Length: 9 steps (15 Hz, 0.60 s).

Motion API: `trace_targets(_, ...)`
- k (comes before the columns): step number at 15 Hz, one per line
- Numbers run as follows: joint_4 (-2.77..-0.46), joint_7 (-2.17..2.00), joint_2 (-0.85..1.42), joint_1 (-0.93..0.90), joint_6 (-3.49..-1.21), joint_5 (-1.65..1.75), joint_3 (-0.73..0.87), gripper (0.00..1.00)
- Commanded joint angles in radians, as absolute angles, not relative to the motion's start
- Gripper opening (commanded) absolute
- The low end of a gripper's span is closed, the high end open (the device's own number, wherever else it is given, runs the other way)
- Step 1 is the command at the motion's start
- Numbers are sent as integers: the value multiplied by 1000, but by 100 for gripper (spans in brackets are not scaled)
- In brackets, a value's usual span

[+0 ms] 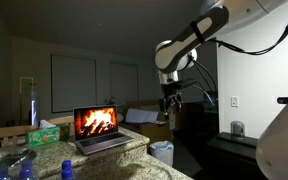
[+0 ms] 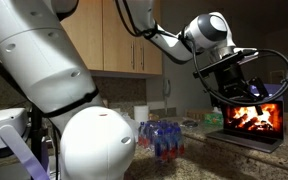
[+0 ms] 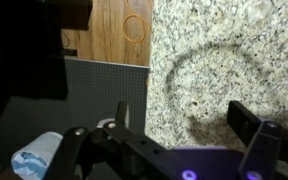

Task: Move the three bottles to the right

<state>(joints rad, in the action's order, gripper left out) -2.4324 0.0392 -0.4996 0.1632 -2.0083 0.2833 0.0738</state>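
In an exterior view my gripper [image 1: 170,101] hangs high in the air off the white arm [image 1: 189,45], well above the counter and to the side of the open laptop [image 1: 97,127], whose screen shows a fire. Its jaws stand spread wide with nothing between them. The bottles [image 1: 19,166] sit low at the near corner of the granite counter [image 1: 104,162], partly cut by the frame edge, so I cannot count them cleanly here. A green tissue box [image 1: 45,134] stands behind them, and a tall slim bluish panel [image 1: 34,105] rises beyond it. A blue-capped bottle [image 1: 67,170] sits at the bottom edge. Past the counter's far edge the floor drops away to a white bin [image 1: 161,152].

In an exterior view from behind the robot, the white base [image 2: 44,100] fills much of the picture. Only here do I see the bottles [image 2: 162,138] as a tight cluster with blue caps and reddish bands, standing on the counter between the base and the laptop [image 2: 251,122]. The gripper [image 2: 234,88] hovers in front of the laptop, well apart from the bottles. Wooden cabinets [image 2: 104,40] back the scene.

In the wrist view I look straight down past the dark fingers [image 3: 246,122], held apart and empty, onto bare speckled granite [image 3: 234,50]. A grey mat [image 3: 99,95] and a wooden surface [image 3: 109,28] border it. None of the bottles shows here.
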Motion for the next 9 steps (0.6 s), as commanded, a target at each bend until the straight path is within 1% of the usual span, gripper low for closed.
trace_targets(1, -2267, 90, -322, 111, -2066, 319, 52, 100)
trace_targets(5, -2068, 170, -140, 35, -2059, 325, 6, 100)
trace_targets(9, -1972, 282, -38, -28, -2061, 312, -32, 100)
